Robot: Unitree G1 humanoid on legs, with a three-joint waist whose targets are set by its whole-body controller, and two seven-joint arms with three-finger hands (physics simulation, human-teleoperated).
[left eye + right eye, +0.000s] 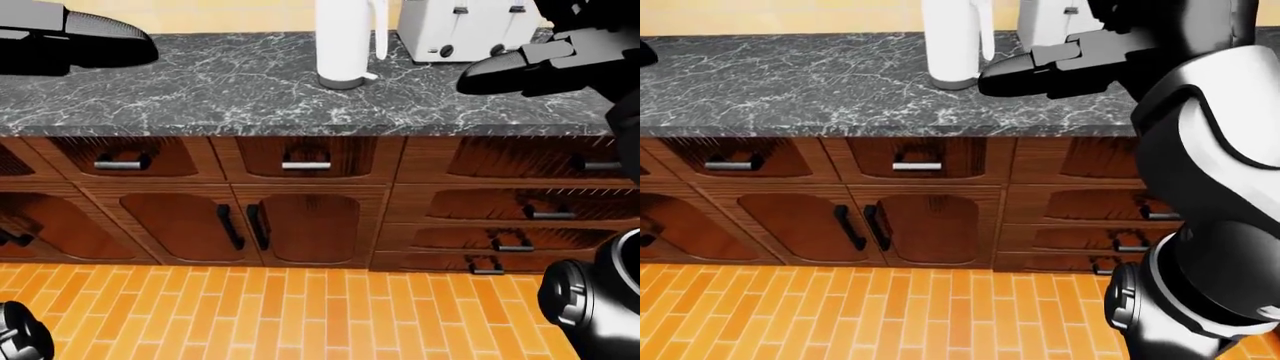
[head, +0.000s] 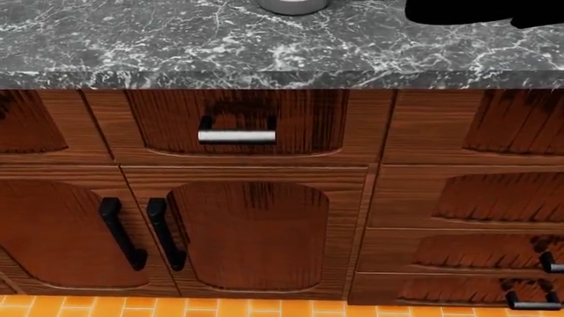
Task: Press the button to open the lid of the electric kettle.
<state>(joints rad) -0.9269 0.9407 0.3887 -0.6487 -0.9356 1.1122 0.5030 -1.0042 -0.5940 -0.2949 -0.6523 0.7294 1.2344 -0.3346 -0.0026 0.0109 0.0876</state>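
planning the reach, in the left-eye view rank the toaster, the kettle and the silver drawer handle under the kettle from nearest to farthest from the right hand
1. The toaster, just up and left of the right hand, at the top of the view.
2. The kettle, further left on the counter.
3. The silver drawer handle, lower left, on the cabinet face below the counter edge.

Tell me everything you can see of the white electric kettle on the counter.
The electric kettle is a tall, smooth white cylinder that looks like plastic, standing upright on a grey round base on the dark marbled counter. A slim white handle runs down its right side in the left-eye view. Its top, lid and button are cut off by the picture edge. A white toaster stands apart to its right. Neither hand touches it.
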